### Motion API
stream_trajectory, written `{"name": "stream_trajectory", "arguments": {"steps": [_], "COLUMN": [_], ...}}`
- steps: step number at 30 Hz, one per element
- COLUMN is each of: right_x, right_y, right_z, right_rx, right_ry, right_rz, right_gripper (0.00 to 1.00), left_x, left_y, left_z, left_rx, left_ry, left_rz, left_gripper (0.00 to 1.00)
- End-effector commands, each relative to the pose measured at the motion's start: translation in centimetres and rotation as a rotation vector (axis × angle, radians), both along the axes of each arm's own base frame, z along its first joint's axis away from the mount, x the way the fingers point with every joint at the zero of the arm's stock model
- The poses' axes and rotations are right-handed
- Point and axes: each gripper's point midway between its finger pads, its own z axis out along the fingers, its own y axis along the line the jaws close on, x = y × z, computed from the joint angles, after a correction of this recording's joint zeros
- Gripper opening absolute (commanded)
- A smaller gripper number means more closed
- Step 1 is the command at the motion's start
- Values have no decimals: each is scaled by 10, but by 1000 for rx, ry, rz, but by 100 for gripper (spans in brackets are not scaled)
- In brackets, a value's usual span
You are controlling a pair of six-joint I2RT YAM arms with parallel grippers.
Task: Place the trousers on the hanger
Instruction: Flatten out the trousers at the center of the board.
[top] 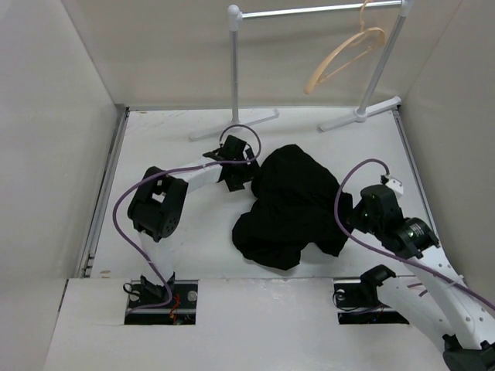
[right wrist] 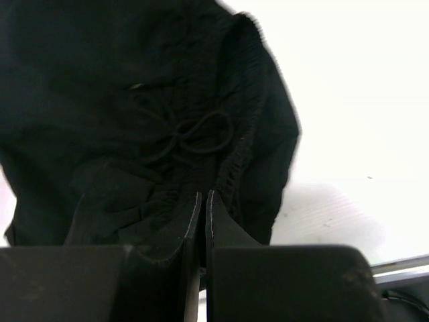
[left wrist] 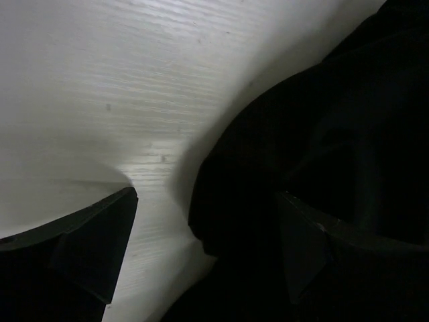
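Note:
The black trousers (top: 294,202) lie in a crumpled heap on the white table. The tan wooden hanger (top: 346,52) hangs by its hook from the rail at the back right. My left gripper (top: 237,168) is at the heap's left edge, low over the table. In the left wrist view it (left wrist: 208,231) is wide open, with the trousers' edge (left wrist: 315,134) between its jaws. My right gripper (top: 349,219) is at the heap's right edge. In the right wrist view it (right wrist: 203,199) is shut, pinching the gathered waistband (right wrist: 221,171) just below the drawstring bow (right wrist: 191,134).
The grey metal rail (top: 309,10) stands on two posts with white feet (top: 232,124) at the back of the table. White walls close in the left and right sides. Purple cables loop off both arms.

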Motion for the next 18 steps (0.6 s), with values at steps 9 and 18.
{"name": "stream_trajectory", "arguments": {"steps": [9, 18], "right_x": [17, 39], "right_y": [35, 50], "right_z": [15, 89], "right_rx": [67, 114], "right_ry": [-86, -263], "right_rz": [114, 174], "right_gripper": [4, 4], "left_x": [43, 57], "left_y": [-31, 150], "left_z": [69, 318], "left_rx": [-220, -211], "left_ry": [-169, -646], "left_rz": [162, 439], "left_gripper": [3, 0]}}
